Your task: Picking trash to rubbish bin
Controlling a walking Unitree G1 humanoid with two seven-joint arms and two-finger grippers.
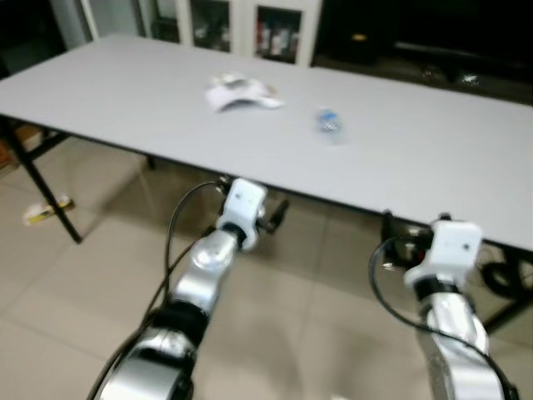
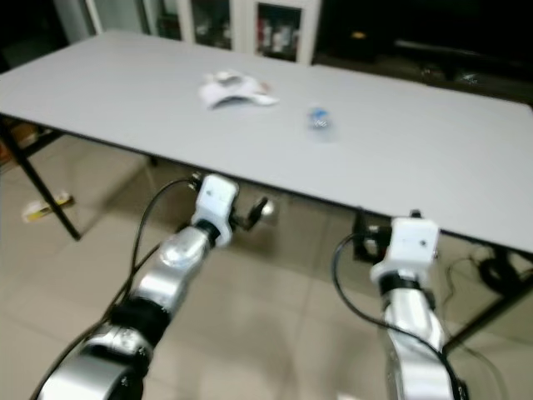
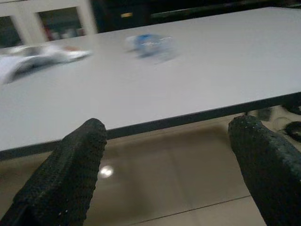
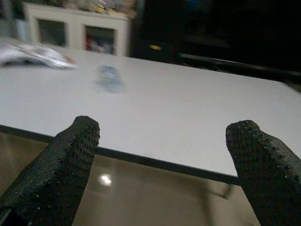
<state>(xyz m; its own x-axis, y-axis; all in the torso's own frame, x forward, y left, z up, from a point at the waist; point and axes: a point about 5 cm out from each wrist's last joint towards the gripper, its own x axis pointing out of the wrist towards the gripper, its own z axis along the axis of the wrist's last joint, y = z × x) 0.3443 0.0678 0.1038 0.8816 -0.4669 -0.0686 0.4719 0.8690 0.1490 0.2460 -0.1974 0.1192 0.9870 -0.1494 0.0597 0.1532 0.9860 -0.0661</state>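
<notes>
One long grey worktop (image 1: 433, 158) spans the scene, and both arms are raised just short of its near edge, higher than the surface, which suggests an approach with no reach begun. Each of the two hands, the left hand (image 3: 169, 155) and the right hand (image 4: 164, 160), has its fingers spread wide and holds nothing, ready for a pickup. Farther in lie the crumpled white wrapper (image 1: 241, 93) and, smaller and blurred, what seems a blue-labelled bottle (image 1: 330, 123), well apart from both hands.
</notes>
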